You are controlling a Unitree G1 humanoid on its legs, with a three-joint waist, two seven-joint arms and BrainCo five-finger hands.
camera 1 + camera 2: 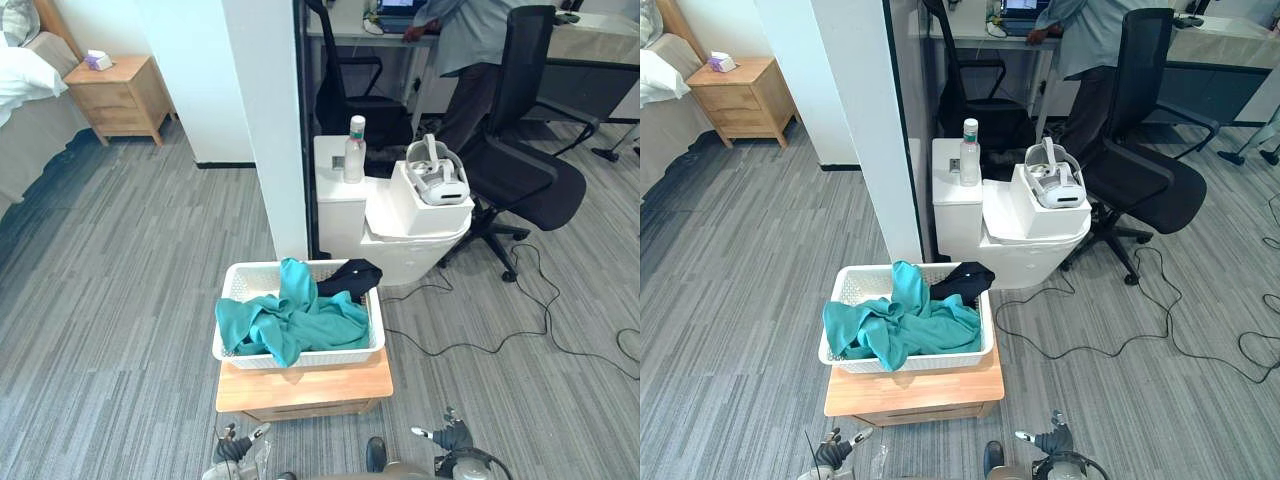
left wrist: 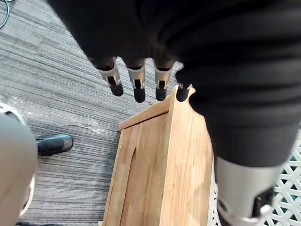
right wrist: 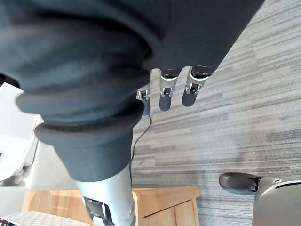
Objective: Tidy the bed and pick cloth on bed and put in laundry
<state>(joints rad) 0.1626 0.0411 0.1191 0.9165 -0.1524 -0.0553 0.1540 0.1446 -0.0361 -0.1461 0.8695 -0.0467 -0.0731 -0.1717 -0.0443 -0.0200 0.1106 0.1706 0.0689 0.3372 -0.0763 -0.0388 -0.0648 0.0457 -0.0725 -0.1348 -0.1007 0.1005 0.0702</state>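
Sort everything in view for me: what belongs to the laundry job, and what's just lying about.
Job in hand:
white basket; teal cloth in it; black cloth on its far rim; wooden stand under it; bed, far left; left hand and right hand, both open, empty.

Lying about:
bottle; headset; nightstand; office chair; person at the desk.

The basket sits on a low cabinet on the floor, with the cloth piled in it and hanging over its near rim. Right behind it stands a pillar. To the pillar's right is a floor unit carrying a bottle and a box with a headset on top. An office chair stands further right. Far left, a nightstand stands beside the bed.
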